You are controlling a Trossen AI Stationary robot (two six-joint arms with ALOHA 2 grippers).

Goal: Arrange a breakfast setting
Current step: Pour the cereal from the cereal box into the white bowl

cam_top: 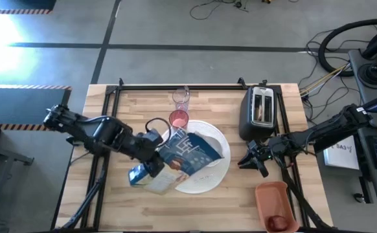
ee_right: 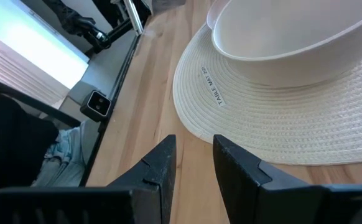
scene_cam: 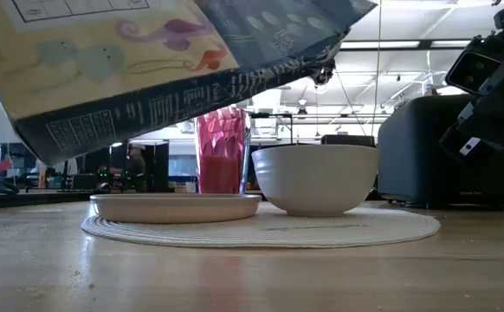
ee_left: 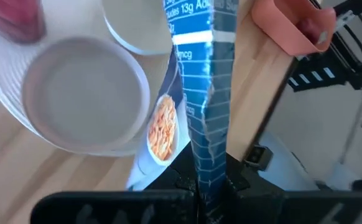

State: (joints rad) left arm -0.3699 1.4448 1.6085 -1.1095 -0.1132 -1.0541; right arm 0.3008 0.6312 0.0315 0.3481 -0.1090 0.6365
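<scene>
High view: overhead, straight down on the whole desk and both arms. Low view: at desk height, level, close to the white bowl on the round woven mat. Left wrist view looks down onto the same bowl; right wrist view skims the mat's edge from close by.

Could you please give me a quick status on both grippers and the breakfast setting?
Left gripper shut on blue cereal box, tilted over white bowl. Right gripper empty, beside round placemat. Nothing in the way.
</scene>
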